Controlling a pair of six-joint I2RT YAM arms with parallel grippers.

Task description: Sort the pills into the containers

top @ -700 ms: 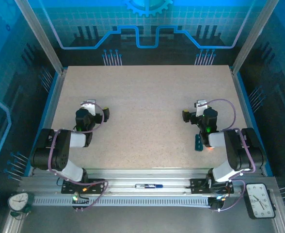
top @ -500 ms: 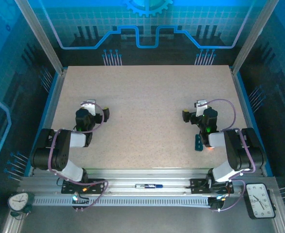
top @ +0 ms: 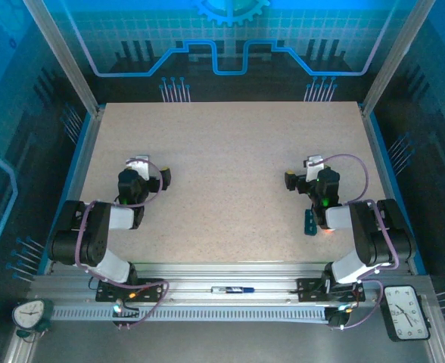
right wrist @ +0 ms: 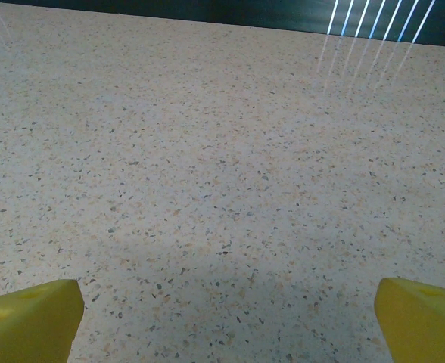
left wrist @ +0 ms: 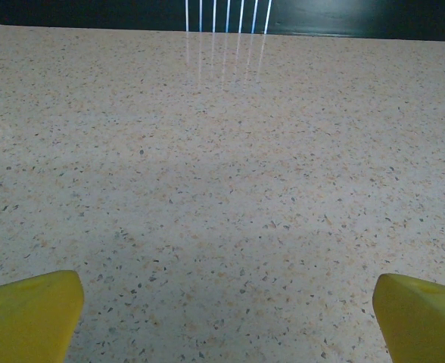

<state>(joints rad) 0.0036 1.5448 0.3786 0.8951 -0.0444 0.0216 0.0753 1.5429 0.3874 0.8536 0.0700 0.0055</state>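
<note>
The teal-green container (top: pixel 309 221) lies on the speckled table (top: pixel 222 151) near the front right, close beside my right arm's forearm. The pills are out of view. My left gripper (top: pixel 148 171) rests low over the table at the left; in the left wrist view its yellow fingertips (left wrist: pixel 33 311) stand far apart, so the gripper (left wrist: pixel 228 302) is open over bare tabletop. My right gripper (top: pixel 304 174) sits a little beyond the container, and in the right wrist view it (right wrist: pixel 228 306) is open, its fingertips (right wrist: pixel 423 318) wide apart with nothing between them.
A small blue-and-white object (top: pixel 232 290) lies on the front rail between the arm bases. Two clocks (top: pixel 30 314) (top: pixel 408 311) stand at the front corners. Metal frame posts (top: pixel 60 53) and blue side rails (top: pixel 77 162) border the table.
</note>
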